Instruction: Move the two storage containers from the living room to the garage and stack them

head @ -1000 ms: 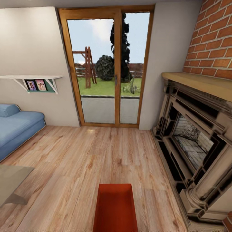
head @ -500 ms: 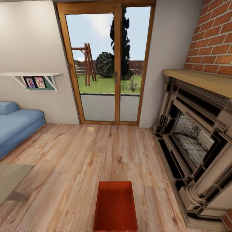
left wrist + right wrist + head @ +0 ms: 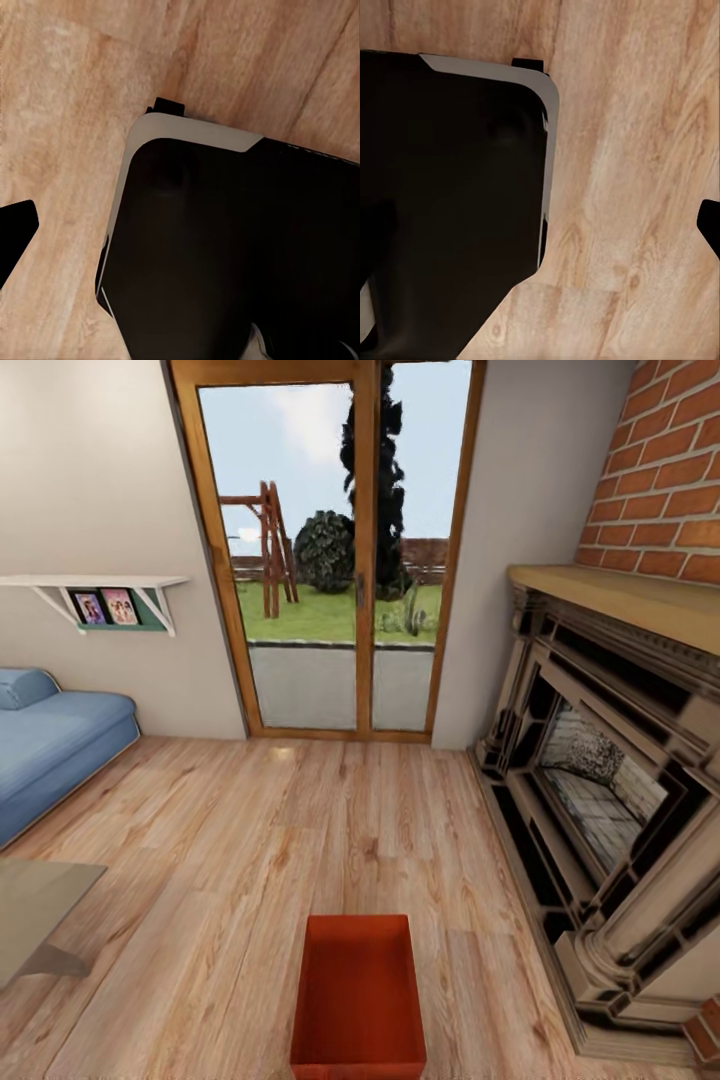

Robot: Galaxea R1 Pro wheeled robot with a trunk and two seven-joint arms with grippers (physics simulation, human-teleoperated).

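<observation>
Clearly nothing is moved yet: one container sits on the living-room planks, ungrasped; claw states I cannot tell.

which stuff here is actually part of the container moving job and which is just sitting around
Part of the job:
- one orange-red storage container, open top up, on the wood plank floor of the living room, straight ahead of the robot

Just there:
- blue sofa
- fireplace
- glass doors
- wall shelf with photos
- corner of a low table
</observation>
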